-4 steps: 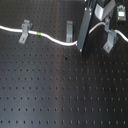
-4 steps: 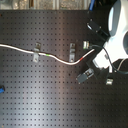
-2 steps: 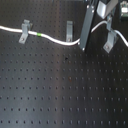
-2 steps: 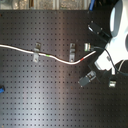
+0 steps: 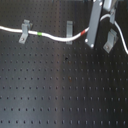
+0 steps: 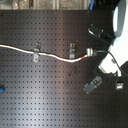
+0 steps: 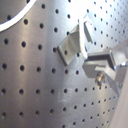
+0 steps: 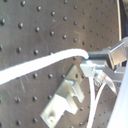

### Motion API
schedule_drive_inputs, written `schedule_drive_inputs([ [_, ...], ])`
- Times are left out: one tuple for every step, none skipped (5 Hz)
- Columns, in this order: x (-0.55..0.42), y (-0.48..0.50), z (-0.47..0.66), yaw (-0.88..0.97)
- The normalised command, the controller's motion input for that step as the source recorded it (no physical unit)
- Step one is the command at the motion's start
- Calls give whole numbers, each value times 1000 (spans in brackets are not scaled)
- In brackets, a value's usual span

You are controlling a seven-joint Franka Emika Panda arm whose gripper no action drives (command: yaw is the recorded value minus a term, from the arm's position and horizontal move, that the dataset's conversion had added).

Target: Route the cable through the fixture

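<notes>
Cable [image 5: 52, 36], white and thin, is seen stretched across the upper part of the first exterior view, entering at the left edge, carrying a green band [image 5: 38, 34] just right of the leftmost clip and a red band [image 5: 83, 34] near the gripper. In the second exterior view the same cable [image 6: 20, 49] is laid from the left edge toward the centre, rising slightly after the red band [image 6: 82, 57].

Three metal fixture clips are bolted to the black perforated board [image 5: 60, 90]: a left clip [image 5: 24, 31], a middle clip [image 5: 69, 31] and a right clip [image 5: 110, 40]. The cable is shown passing at the left and middle clips; whether it sits inside them cannot be told. The right clip stands apart from the line, just beside the gripper.

Gripper [image 5: 91, 44] is pictured at the upper right of the first exterior view, hanging down over the board with the cable held partway along at its tip by the red band. In the second wrist view the cable [image 8: 45, 64] is seen running into the closed fingers [image 8: 92, 67], with a clip [image 8: 65, 100] lying below. A small blue object [image 6: 2, 90] is visible at the left edge of the second exterior view.
</notes>
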Motion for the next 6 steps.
schedule_drive_inputs([
  [143,25,-231,-169],
  [2,1,-107,463],
  [-37,32,-45,974],
  [-38,40,-41,969],
  [-299,376,23,-66],
  [-213,382,104,-531],
])
